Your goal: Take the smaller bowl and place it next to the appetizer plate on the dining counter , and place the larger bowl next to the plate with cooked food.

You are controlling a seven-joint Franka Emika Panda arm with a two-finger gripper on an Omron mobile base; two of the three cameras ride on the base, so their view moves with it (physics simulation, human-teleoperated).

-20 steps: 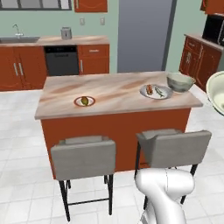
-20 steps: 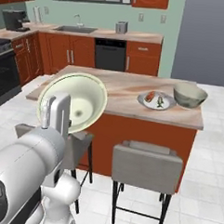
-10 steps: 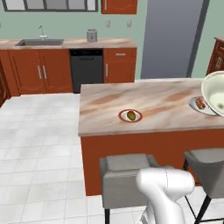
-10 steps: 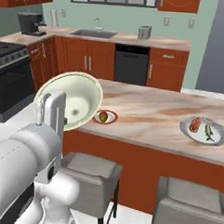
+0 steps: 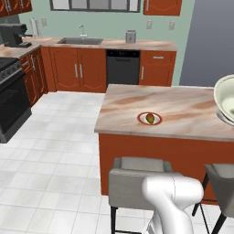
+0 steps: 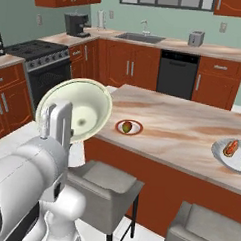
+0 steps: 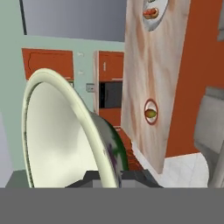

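- Beyond the robot's base stands the dining counter point(image 6: 177, 128), a marbled beige-pink island with red-brown sides; it is the landmark for everything below.
- Against its near side sit 2 grey chairs point(image 5: 137, 183), tucked up to the wood panel.
- Off the counter's left end, raised in the air and tipped on its side, is the bowl point(image 6: 78, 110): cream inside, with dark green marks on its outer wall in the hand view.
- Clamped on this bowl's rim is the gripper point(image 7: 109, 177), its jaws drawn together on the wall.
- On the counter top toward its right end lies the plate with cooked food point(image 6: 232, 154).
- Near the counter's left end rests the small red-rimmed appetizer plate point(image 5: 149, 119), carrying 1 green-and-red morsel.
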